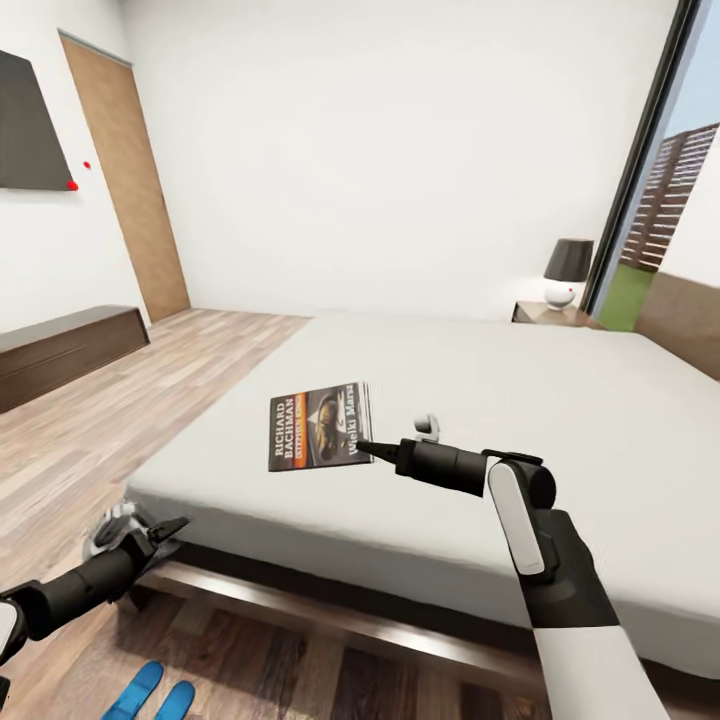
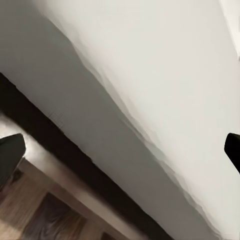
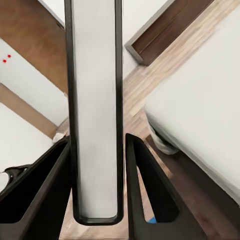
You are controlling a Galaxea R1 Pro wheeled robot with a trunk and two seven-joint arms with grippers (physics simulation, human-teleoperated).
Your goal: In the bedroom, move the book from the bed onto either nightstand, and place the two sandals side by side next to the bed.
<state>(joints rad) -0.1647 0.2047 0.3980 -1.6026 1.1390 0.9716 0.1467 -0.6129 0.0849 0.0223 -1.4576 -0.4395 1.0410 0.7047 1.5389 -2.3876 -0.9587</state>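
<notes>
Two blue sandals (image 1: 150, 692) side by side on wood floor (image 1: 120, 420), nearest, below left gripper (image 1: 150, 535); its fingers (image 2: 10, 157) spread wide, holding nothing, beside bed (image 1: 520, 400) frame. Right gripper (image 1: 362, 447) clamped on paperback book (image 1: 320, 427) edge, lifted just above mattress. Nightstand (image 1: 548, 314) with lamp (image 1: 567, 272) beyond, at far bed corner
</notes>
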